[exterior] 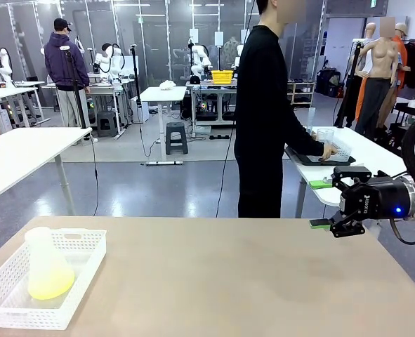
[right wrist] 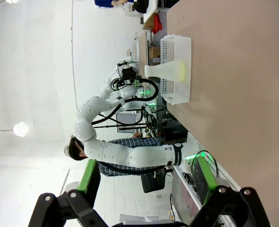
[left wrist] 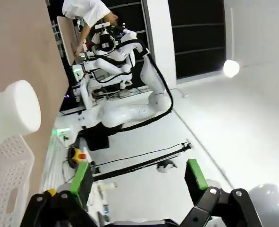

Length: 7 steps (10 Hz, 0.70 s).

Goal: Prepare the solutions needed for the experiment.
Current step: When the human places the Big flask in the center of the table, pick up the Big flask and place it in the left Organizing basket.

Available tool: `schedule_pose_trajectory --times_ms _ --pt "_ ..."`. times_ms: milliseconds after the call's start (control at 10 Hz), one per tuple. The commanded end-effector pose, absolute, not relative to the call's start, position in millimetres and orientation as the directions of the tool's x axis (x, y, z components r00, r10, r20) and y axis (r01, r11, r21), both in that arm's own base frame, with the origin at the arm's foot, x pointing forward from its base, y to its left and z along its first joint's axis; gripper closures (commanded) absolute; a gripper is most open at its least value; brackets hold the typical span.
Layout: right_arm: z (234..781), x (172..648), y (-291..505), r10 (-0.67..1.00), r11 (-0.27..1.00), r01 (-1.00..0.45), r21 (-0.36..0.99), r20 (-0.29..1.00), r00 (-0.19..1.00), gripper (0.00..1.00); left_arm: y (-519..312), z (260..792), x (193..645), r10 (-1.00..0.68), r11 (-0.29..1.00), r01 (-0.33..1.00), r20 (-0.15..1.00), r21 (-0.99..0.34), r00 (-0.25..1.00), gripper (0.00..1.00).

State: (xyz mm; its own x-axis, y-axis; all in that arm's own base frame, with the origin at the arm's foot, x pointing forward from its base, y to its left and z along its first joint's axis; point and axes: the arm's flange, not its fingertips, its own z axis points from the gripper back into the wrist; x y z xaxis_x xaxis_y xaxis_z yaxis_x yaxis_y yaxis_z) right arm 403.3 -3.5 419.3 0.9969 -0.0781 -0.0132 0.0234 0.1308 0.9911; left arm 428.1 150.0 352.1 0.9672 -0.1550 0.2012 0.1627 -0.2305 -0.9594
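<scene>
The solution [exterior: 51, 285], a little pale yellow-green liquid, lies in the bottom of a frosted conical flask [exterior: 44, 256]. The flask stands in a white mesh basket [exterior: 88, 242] at the table's near left corner. In the right wrist view the flask [right wrist: 159, 71] and its liquid [right wrist: 179, 70] are far off in the basket [right wrist: 177, 45]. My right gripper [exterior: 321, 204] hovers open at the table's right edge, nothing between its green pads [right wrist: 200, 174]. My left gripper [left wrist: 138, 177] is open beside the flask's neck [left wrist: 14, 113] and the basket [left wrist: 7, 179].
A person in black stands at the far side, turned away, a hand [exterior: 328, 150] at a dark tray [exterior: 298, 157] with clear beakers [exterior: 325, 136] on a neighbouring white table. The tan tabletop [exterior: 228, 281] stretches bare between basket and right gripper.
</scene>
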Motion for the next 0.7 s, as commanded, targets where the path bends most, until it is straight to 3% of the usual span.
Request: schedule_pose_trajectory --times_ms 0,100,500,600 --pt "421 403 -3 -0.078 0.124 0.017 0.992 -0.008 0.997 0.0 158 363 442 -0.163 -0.288 0.08 0.131 -0.954 0.978 0.0" --pt "421 403 -3 -0.078 0.124 0.017 0.992 -0.008 0.997 0.0 160 361 445 -0.182 -0.276 0.032 0.085 -0.961 0.98 0.0" --pt "421 403 -3 -0.078 0.124 0.017 0.992 -0.008 0.997 0.0 169 362 442 -0.161 -0.168 0.045 0.073 -0.985 0.984 0.0" --pt "421 403 -3 -0.078 0.124 0.017 0.992 -0.008 0.997 0.0 154 352 444 -0.173 -0.245 0.047 0.091 -0.968 0.981 0.0"
